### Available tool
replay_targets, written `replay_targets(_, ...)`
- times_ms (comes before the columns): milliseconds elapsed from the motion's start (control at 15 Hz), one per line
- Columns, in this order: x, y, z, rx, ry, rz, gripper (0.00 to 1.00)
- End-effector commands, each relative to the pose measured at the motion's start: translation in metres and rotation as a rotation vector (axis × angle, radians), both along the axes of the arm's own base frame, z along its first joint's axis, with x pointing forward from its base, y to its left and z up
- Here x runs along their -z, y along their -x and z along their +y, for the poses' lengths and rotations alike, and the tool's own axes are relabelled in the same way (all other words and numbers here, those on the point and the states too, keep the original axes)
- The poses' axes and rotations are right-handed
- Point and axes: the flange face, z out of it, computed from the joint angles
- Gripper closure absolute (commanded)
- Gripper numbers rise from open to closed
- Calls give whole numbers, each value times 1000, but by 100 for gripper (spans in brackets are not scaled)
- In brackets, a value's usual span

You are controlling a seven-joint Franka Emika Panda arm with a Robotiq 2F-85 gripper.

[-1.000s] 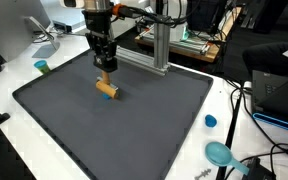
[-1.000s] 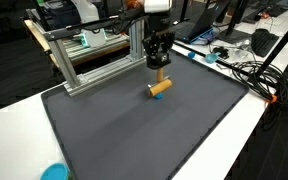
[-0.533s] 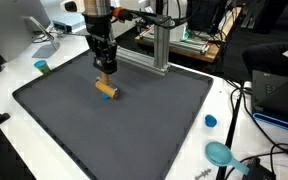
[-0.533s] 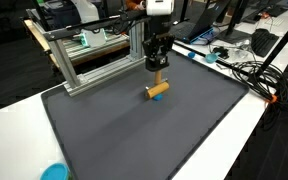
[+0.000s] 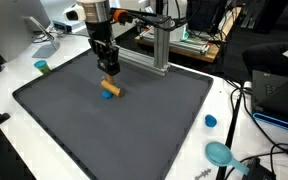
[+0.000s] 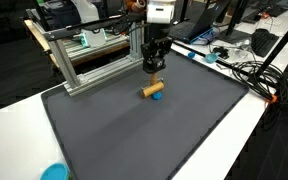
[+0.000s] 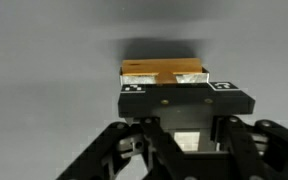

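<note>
A short wooden roller with a handle beside a blue lump is held just above the dark grey mat (image 5: 74,130), toward its far side. It also shows in the other exterior view (image 6: 150,90) and as an orange-brown shape in the wrist view (image 7: 164,72). My gripper (image 5: 106,68) points straight down right over the roller, and its fingers reach down to it (image 6: 154,72). In the wrist view a black bar with two small markers (image 7: 184,98) crosses in front of the roller and hides the fingertips. The jaws look closed on the roller's handle.
An aluminium frame (image 6: 94,55) stands along the mat's far edge, close behind the gripper. A small blue cap (image 5: 211,121) and a teal round object (image 5: 220,153) lie on the white table beside the mat. A teal cup (image 5: 42,67) stands at another corner. Cables lie nearby (image 6: 249,70).
The gripper has come down slightly over the mat's far side. The roller moved with it and turned.
</note>
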Motion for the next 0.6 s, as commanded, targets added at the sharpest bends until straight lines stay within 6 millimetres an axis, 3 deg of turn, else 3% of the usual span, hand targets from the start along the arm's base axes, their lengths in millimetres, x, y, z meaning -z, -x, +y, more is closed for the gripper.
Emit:
replay_targets(0,-3,-6,-9,19,-36,33,77)
replay_targets(333,-58,2,-27,-26,-109,-28,77)
replay_targets(533,-68,0,-32,-27,-128,-49,77)
